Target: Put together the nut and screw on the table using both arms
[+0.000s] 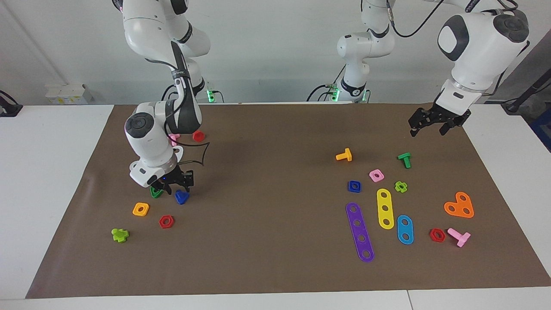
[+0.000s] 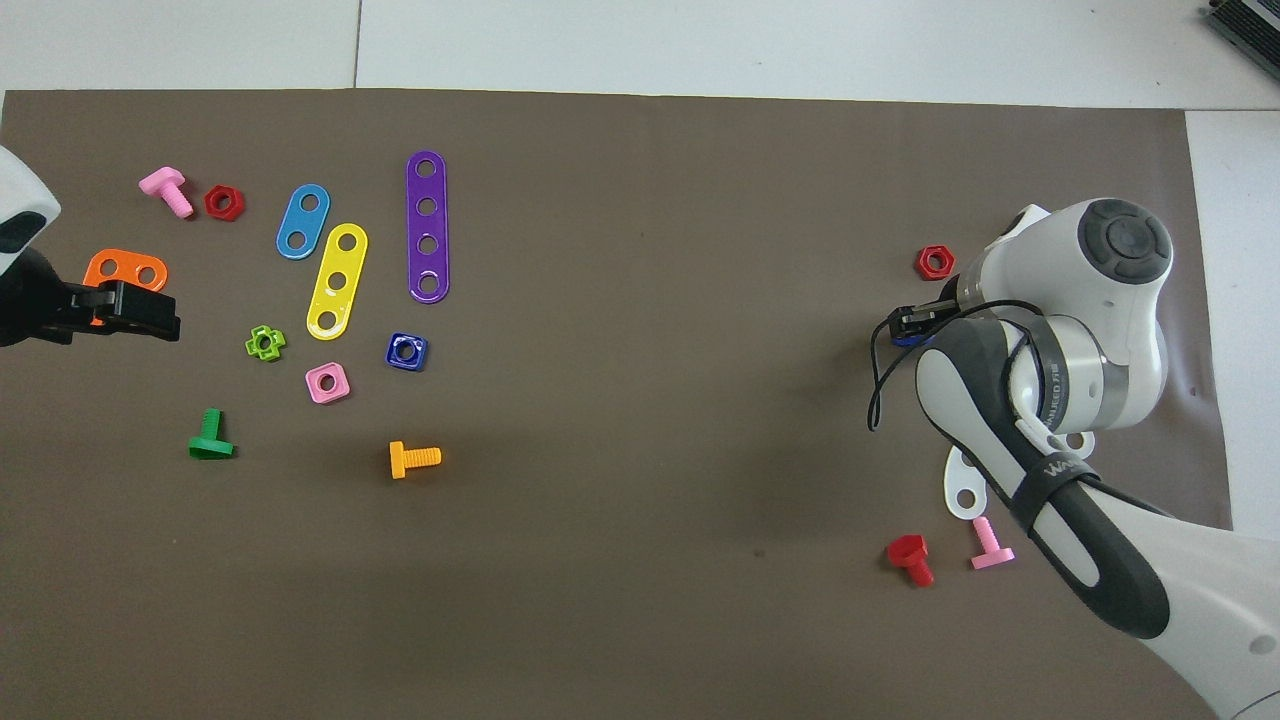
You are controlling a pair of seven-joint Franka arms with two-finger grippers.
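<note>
Two grippers: right gripper (image 1: 176,187) down at the screw (image 1: 182,196), fingers' state unclear, ready to grasp; left gripper (image 1: 430,125) waits spread wide.

White lettering runs along the dark forearm band of the right arm (image 2: 1060,470), up from the right tool (image 2: 912,325); it appears to begin "WA", the rest unreadable. No other text, label or number is legible anywhere on the table (image 2: 700,45)
</note>
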